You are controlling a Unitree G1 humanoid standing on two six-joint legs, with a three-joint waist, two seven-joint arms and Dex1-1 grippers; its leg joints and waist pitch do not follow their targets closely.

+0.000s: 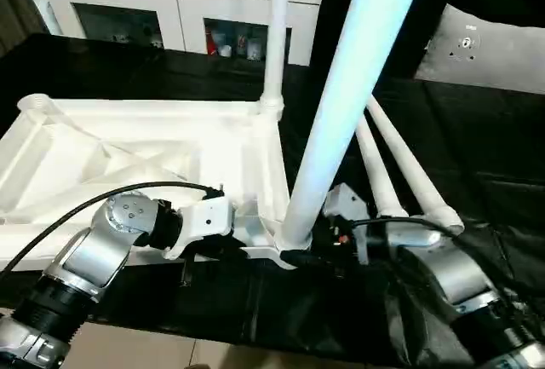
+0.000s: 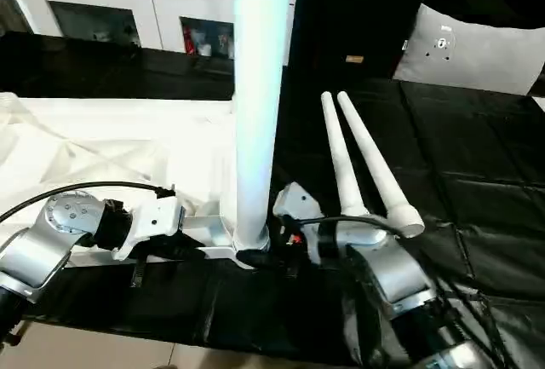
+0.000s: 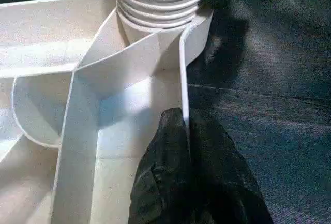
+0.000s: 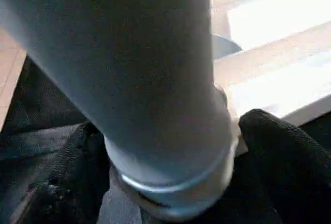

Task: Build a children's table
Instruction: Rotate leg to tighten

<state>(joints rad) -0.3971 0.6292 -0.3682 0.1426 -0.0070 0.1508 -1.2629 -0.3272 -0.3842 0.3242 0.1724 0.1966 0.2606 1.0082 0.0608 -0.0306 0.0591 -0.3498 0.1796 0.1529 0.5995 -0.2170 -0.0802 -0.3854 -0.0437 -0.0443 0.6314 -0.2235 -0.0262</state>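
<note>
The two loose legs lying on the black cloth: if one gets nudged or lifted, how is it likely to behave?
The two loose legs are round and tapered, so a nudge would probably send one rolling in a curve on the black cloth. They look like rigid, probably hollow plastic: likely stiff and light. The smooth surface may slip in a loose grip.

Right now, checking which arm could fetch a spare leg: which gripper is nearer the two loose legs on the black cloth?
Right. The right gripper straddles the upright leg, just beside the loose legs. The left gripper pinches the tabletop rim, to the left of that upright leg.

Smooth glossy white plastic tabletop (image 1: pixel 128 143), matt white plastic legs (image 2: pixel 375 169), creased black cloth (image 1: pixel 477 156), silver metal forearms (image 1: pixel 85 254)
</note>
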